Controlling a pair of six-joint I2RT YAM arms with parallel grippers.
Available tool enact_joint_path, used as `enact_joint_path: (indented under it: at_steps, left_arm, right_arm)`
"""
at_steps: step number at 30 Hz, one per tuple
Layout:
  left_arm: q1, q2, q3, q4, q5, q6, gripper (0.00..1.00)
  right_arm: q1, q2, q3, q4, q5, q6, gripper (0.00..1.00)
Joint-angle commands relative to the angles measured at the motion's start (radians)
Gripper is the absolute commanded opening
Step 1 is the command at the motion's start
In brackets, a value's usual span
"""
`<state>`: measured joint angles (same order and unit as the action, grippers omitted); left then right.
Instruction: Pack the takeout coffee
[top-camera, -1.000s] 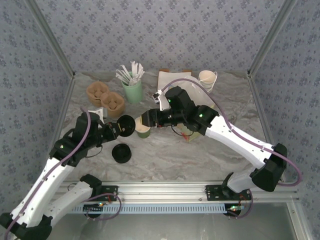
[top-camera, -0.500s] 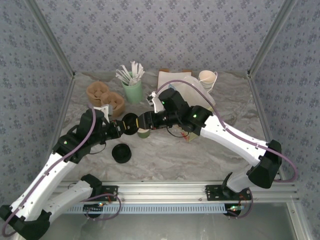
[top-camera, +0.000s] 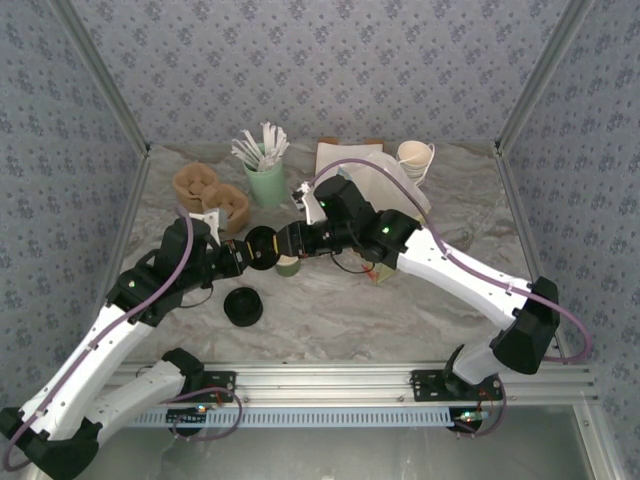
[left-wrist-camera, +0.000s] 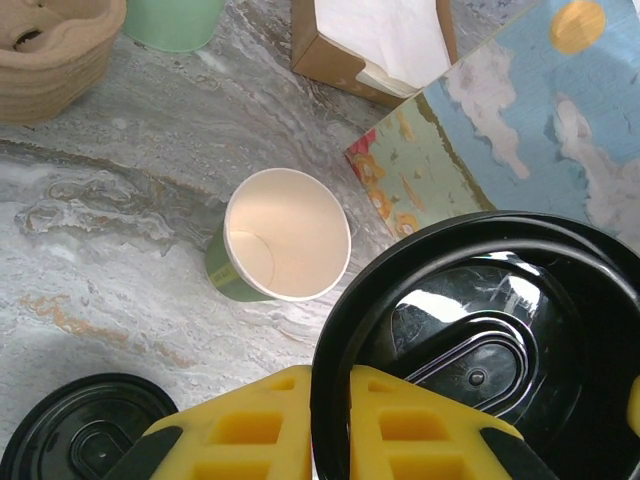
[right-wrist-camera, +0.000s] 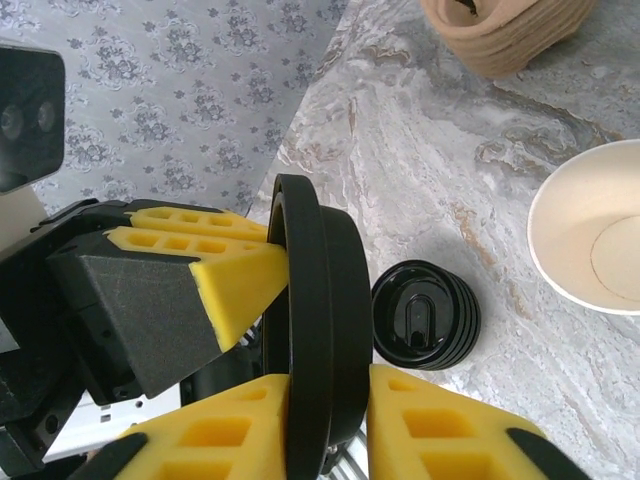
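2 grippers shared 1 black lid (left-wrist-camera: 480, 340), held on edge. The left gripper (left-wrist-camera: 330, 405) clamped its rim; a spare lid (left-wrist-camera: 85, 430) lay flat on the table nearby. The green cup (left-wrist-camera: 285, 250) stood upright, empty, mouth up, just under the held lid, which likely needed tipping flat. The right gripper (right-wrist-camera: 328, 420) pinched the same rim. The paper bag (left-wrist-camera: 520, 130) was just right of the cup, contents unseen.

Left gripper (left-wrist-camera: 330, 390) is pinching the rim of a black lid (left-wrist-camera: 480, 340) at lower right, with a yellow finger on either side. Green cup (left-wrist-camera: 288, 235) is standing mid-frame on the marble table (left-wrist-camera: 100, 280) (open, cream inside). Second black lid (left-wrist-camera: 85, 425) is lying lower left; patterned bag (left-wrist-camera: 520, 130) is standing upper right.
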<state>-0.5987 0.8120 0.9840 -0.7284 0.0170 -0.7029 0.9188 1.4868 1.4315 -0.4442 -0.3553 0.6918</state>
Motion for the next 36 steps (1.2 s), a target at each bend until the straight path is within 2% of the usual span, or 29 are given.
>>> enact_joint_path:
  at_steps: [1, 6, 11, 14, 16, 19, 24, 28, 32, 36]
  left_arm:
    - [-0.017, 0.003, 0.024, 0.043, 0.003, 0.013, 0.15]
    - [-0.019, 0.001, 0.018, 0.044, 0.003, 0.034, 0.18]
    - [-0.020, -0.015, 0.018, 0.091, -0.005, 0.116, 0.41]
    - [-0.020, -0.034, 0.034, 0.103, -0.017, 0.197, 0.48]
    - [-0.020, -0.055, 0.034, 0.137, -0.014, 0.265, 0.49]
    - [-0.030, -0.095, 0.010, 0.216, 0.009, 0.429, 0.49]
    - [-0.108, -0.162, -0.113, 0.413, 0.033, 0.814, 0.48]
    - [-0.123, -0.188, -0.196, 0.577, 0.059, 0.980, 0.41]
    - [-0.162, -0.193, -0.271, 0.676, 0.124, 1.198, 0.41]
    - [-0.226, -0.213, -0.334, 0.728, 0.123, 1.360, 0.42]
  right_arm:
    - [-0.001, 0.006, 0.028, -0.020, 0.013, 0.003, 0.19]
    - [-0.024, 0.000, 0.015, -0.034, 0.007, 0.023, 0.16]
    - [-0.059, -0.017, 0.003, -0.068, 0.006, 0.032, 0.14]
    - [-0.083, -0.027, 0.003, -0.103, -0.003, 0.034, 0.13]
    - [-0.103, -0.032, 0.006, -0.129, -0.019, 0.041, 0.12]
    - [-0.137, -0.033, 0.029, -0.193, -0.078, 0.045, 0.13]
    - [-0.184, -0.036, 0.084, -0.311, -0.152, 0.038, 0.13]
    - [-0.214, -0.053, 0.088, -0.348, -0.201, 0.061, 0.13]
    - [-0.234, -0.082, 0.084, -0.361, -0.216, 0.074, 0.13]
    - [-0.242, -0.101, 0.076, -0.369, -0.212, 0.079, 0.13]
